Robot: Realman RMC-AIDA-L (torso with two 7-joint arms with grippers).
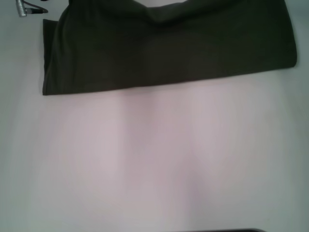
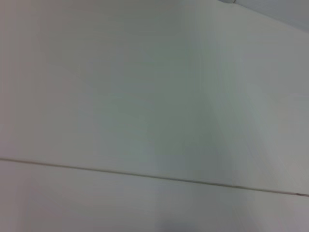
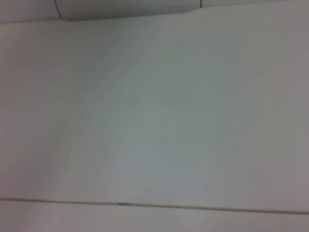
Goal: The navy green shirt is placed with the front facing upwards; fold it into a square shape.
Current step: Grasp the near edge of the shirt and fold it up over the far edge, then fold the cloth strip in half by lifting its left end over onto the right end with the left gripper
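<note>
The navy green shirt [image 1: 169, 46] lies partly on the far part of the white table [image 1: 154, 159] in the head view, its far edge held up by both grippers. It forms a wide dark band with a straight near edge, and its top runs out of the picture. A doubled layer shows along its left edge. No lettering or neck shows. Neither gripper appears in the head view. Both wrist views show only bare white surface, with no shirt in them.
A small metallic and black object [image 1: 29, 7] sits at the far left corner, just beyond the shirt. A thin seam line [image 2: 145, 175] crosses the white surface in the left wrist view, and a similar seam [image 3: 145, 205] shows in the right wrist view.
</note>
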